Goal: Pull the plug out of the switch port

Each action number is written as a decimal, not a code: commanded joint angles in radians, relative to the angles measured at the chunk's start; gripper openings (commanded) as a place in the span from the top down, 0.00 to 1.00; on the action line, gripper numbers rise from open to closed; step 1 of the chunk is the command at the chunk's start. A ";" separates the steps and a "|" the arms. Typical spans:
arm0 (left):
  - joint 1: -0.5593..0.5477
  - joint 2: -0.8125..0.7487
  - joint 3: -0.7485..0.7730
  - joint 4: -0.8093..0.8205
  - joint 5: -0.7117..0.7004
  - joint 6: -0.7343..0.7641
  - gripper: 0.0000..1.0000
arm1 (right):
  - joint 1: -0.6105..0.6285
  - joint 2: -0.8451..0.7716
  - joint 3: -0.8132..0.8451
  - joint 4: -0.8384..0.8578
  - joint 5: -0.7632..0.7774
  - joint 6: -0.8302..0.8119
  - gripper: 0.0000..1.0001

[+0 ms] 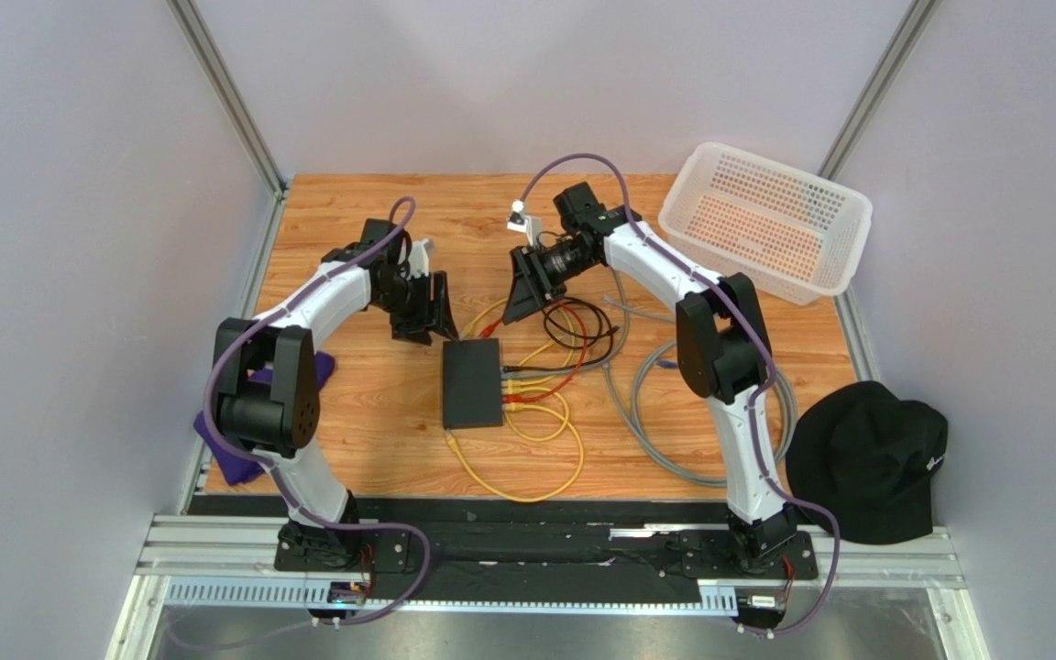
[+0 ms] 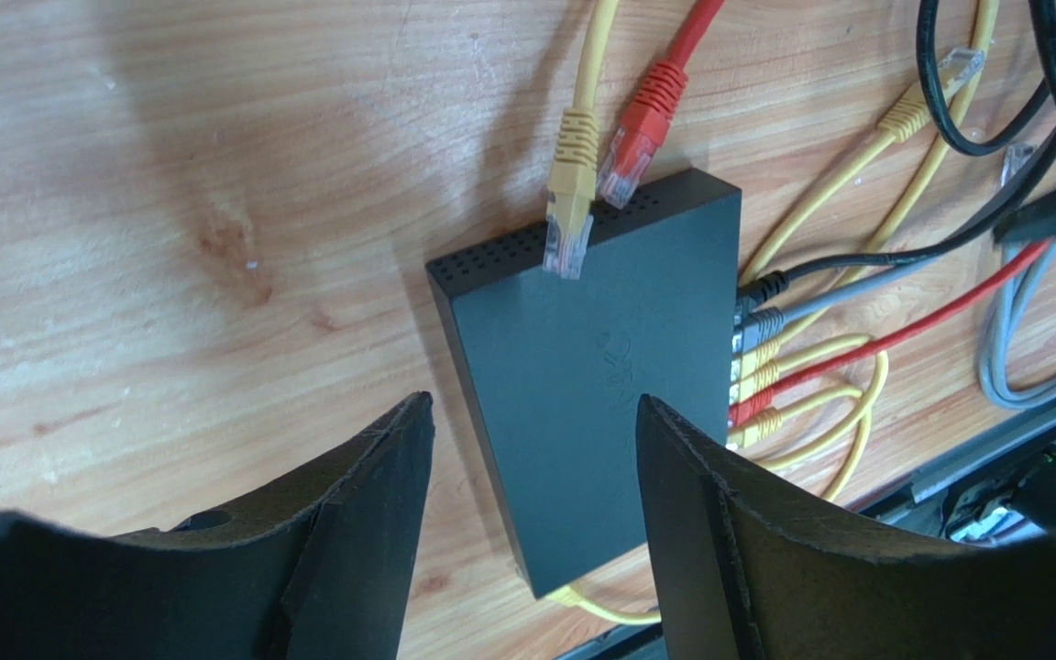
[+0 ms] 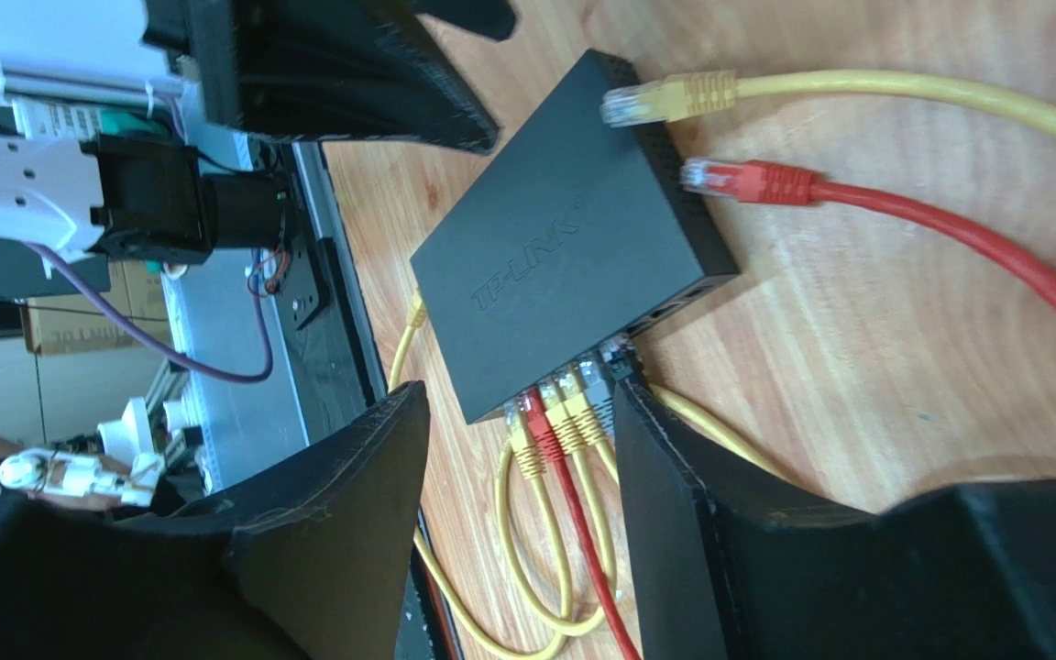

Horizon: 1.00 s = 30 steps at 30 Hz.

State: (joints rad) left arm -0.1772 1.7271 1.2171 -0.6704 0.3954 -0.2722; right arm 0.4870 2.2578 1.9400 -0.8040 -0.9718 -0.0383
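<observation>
My left gripper [image 2: 531, 413], right gripper [image 3: 520, 399] open, empty. Switch [image 1: 473, 382] unpinned: tug may drag it. Plugs [image 3: 557, 417] crowded: may pinch two.

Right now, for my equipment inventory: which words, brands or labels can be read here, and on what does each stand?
"TP-LINK": tone-on-tone on the top face of the switch, right wrist view.
The same mark in the left wrist view: too faint to read.
White mark on the black cap: too small to read.
</observation>
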 commanded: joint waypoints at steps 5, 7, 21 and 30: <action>-0.007 0.109 -0.005 0.051 0.080 0.054 0.39 | 0.015 0.045 -0.015 -0.084 0.053 -0.161 0.51; -0.008 0.135 0.010 0.045 0.106 0.065 0.42 | 0.015 0.042 -0.035 -0.095 0.030 -0.187 0.51; -0.048 0.238 0.081 -0.001 0.137 0.096 0.57 | 0.079 0.126 -0.016 -0.104 0.039 -0.218 0.48; -0.064 0.236 0.084 -0.008 0.114 0.103 0.77 | 0.079 0.151 -0.033 -0.113 0.093 -0.224 0.48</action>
State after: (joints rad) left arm -0.2153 1.9392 1.2846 -0.6788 0.5251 -0.1982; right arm 0.5709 2.3928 1.8862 -0.9218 -0.9146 -0.2348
